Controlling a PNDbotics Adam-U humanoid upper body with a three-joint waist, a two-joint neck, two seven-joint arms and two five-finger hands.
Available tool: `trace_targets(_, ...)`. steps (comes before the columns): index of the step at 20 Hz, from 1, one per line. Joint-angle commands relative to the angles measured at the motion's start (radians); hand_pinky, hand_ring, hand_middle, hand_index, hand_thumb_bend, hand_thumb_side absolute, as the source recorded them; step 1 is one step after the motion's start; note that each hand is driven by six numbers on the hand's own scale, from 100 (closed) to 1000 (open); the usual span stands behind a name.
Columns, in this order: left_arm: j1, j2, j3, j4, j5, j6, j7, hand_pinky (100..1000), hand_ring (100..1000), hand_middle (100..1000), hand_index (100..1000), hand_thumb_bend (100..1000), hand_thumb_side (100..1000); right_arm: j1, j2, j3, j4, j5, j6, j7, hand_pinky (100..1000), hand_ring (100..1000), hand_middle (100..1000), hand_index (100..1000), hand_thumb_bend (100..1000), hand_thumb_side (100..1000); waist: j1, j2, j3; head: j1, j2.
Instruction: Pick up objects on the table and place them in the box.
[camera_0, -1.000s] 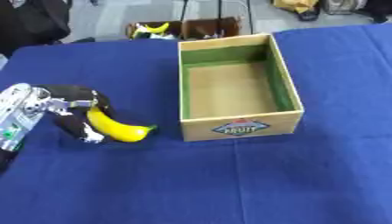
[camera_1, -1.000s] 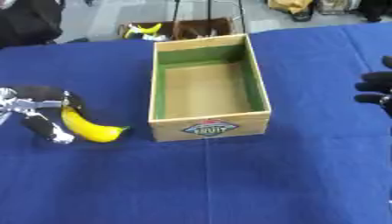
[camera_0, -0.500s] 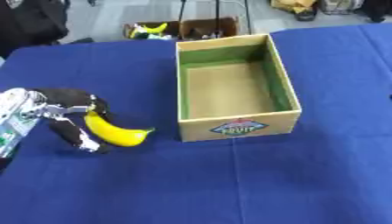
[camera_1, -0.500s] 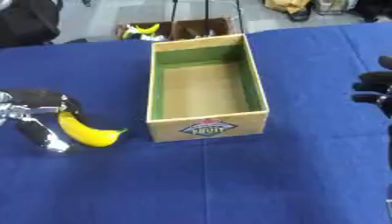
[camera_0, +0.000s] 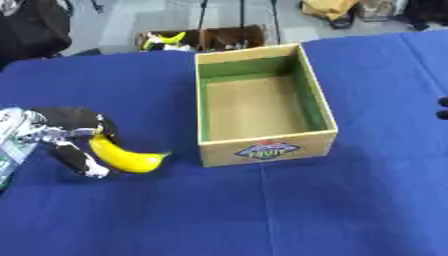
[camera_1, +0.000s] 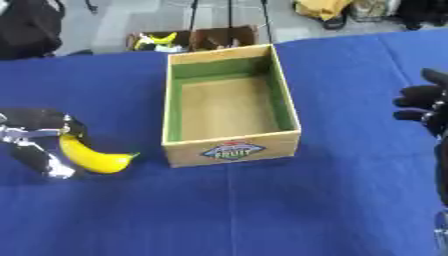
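Right eye view shows the right robot hand (camera_1: 423, 102), fingers curled on nothing; the other barely shows it. The left robot hand (camera_0: 66, 135) grips the banana (camera_0: 125, 157) beside the box (camera_0: 266, 148).

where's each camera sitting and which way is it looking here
Left eye view: in the robot's head, looking down at the blue table; the left hand curls round a banana beside the box.
Right eye view: same head, set slightly to the right; it also shows the right hand at the right edge, fingers curled, holding nothing.
Shared: table, box, banana and left hand.
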Motion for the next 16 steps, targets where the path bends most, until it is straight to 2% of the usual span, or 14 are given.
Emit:
trace_targets(1, -0.014, 0.036, 0.005, -0.017, -0.012, -0.018, -0.001, 523, 744, 657, 755, 517, 729, -0.003, -0.013, -0.006, -0.011, -0.005, -0.001, -0.002, 626, 673, 635, 859, 100, 1000, -0.004, -0.018, 0.002, -0.007, -0.016)
trace_targets(10, -0.012, 0.039, -0.006, -0.03, -0.068, -0.047, 0.03, 508, 731, 661, 742, 516, 671, -0.006, -0.013, -0.008, -0.01, -0.006, -0.003, -0.002, 626, 674, 635, 859, 100, 1000, -0.007, -0.015, 0.004, -0.002, -0.013)
trace_targets(16, -0.01, 0.038, -0.011, -0.039, -0.117, -0.063, 0.112, 470, 694, 615, 709, 413, 663, -0.007, -0.013, -0.007, -0.009, -0.007, -0.004, 0.001, 627, 674, 634, 859, 100, 1000, -0.009, -0.014, 0.008, -0.002, -0.014)
